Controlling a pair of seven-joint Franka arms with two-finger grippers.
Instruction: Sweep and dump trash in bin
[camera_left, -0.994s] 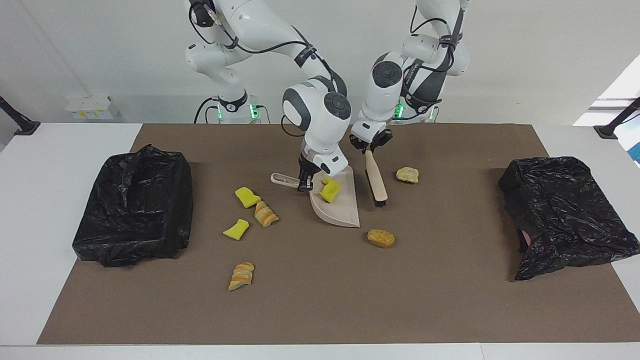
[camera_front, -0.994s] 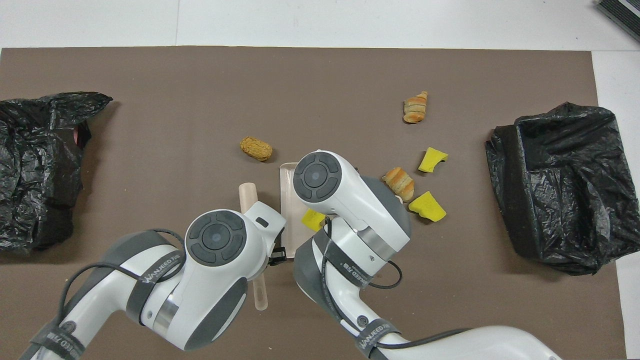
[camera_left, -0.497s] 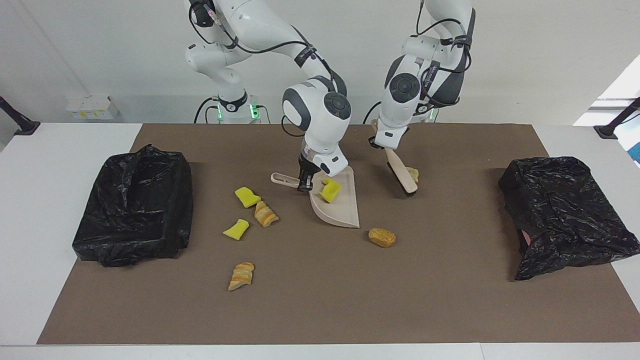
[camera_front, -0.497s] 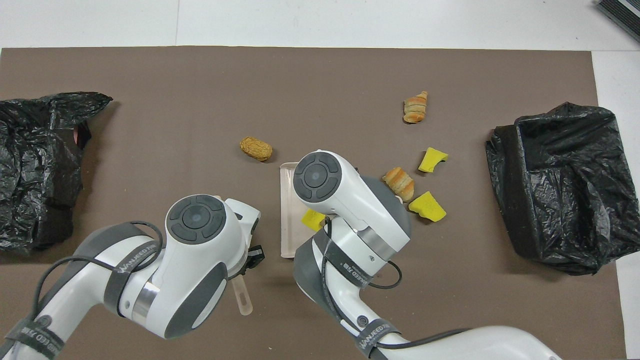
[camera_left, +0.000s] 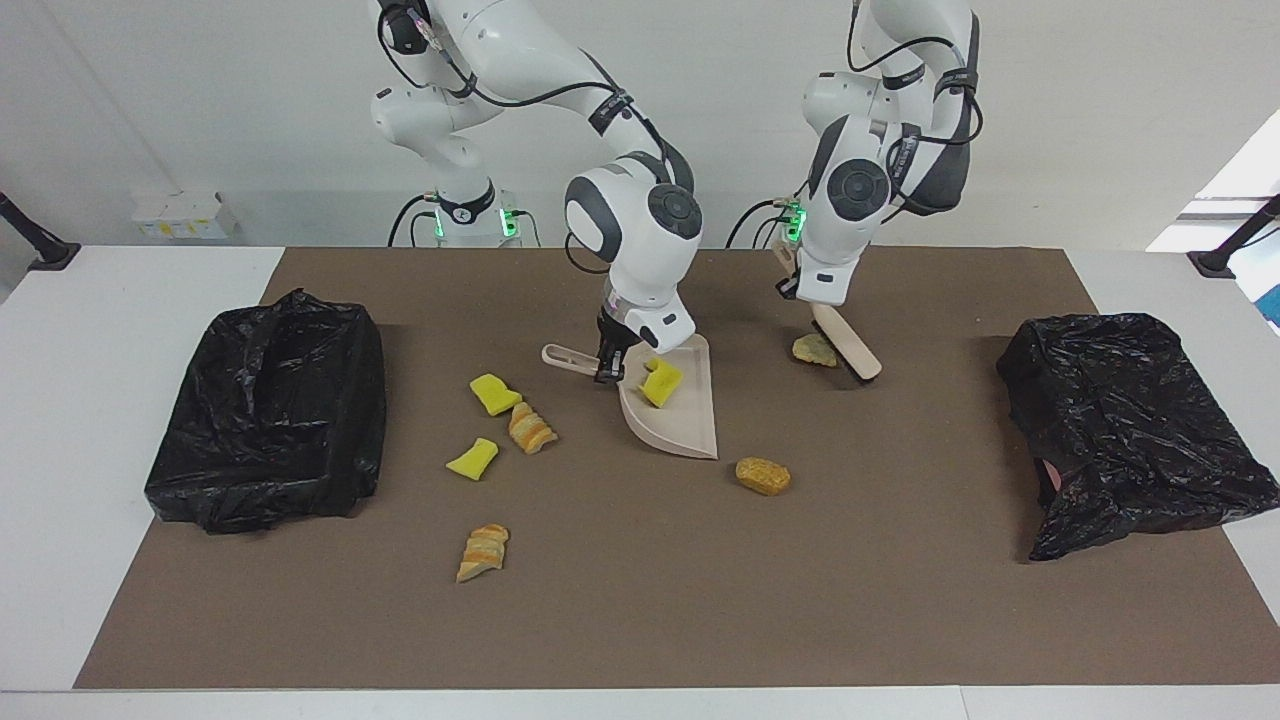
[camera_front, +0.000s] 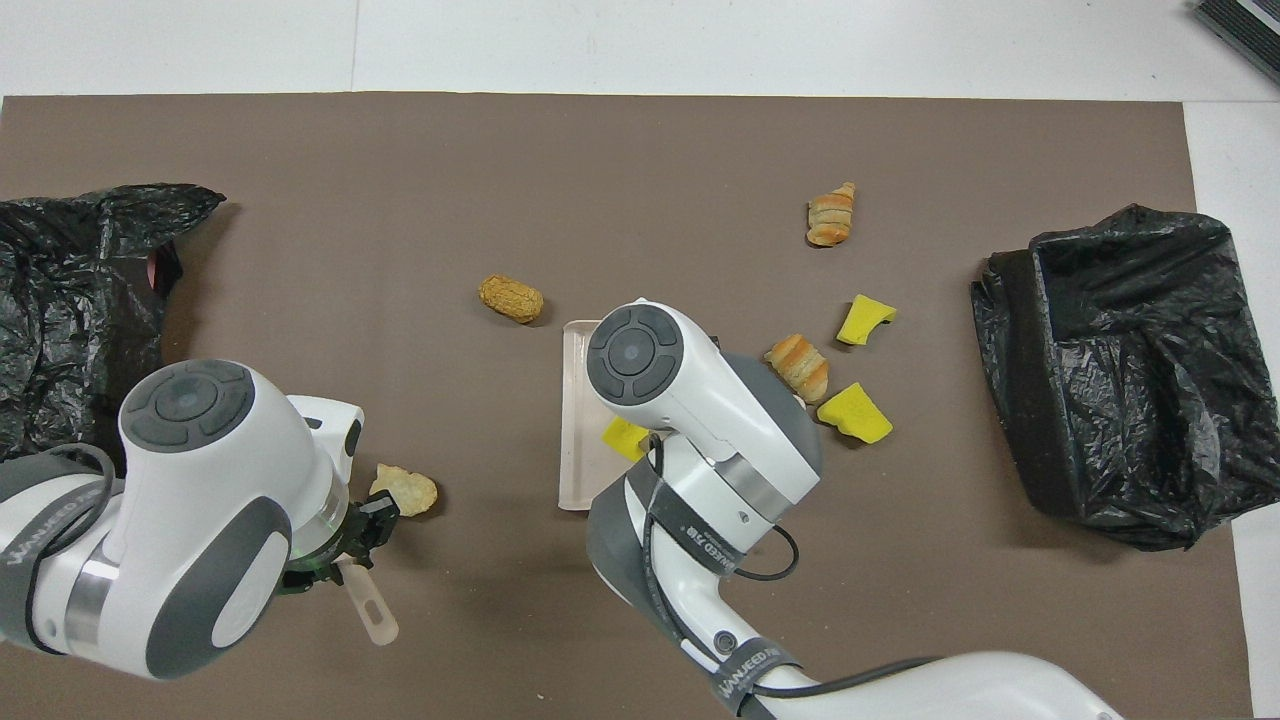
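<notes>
Trash lies scattered around the beige plastic dustpan (camera_left: 672, 412), which serves as landmark. One bright yellow foam chunk (camera_left: 661, 381) sits inside the pan. Two more yellow foam chunks (camera_left: 494, 393) (camera_left: 472, 459) and two striped tan croissant-like pieces (camera_left: 530, 428) (camera_left: 483, 551) lie toward the right arm's end from it. A rough orange-brown oval piece (camera_left: 762, 475) lies just off the pan's open lip, farther from the robots. A pale tan crumbly scrap (camera_left: 815, 349) lies toward the left arm's end. The right gripper (camera_left: 610, 368) is clamped on the dustpan's handle. The left gripper (camera_left: 806, 296) is clamped on the beige long-handled brush (camera_left: 848, 342), tilted just beside that pale scrap, whether touching cannot be told
</notes>
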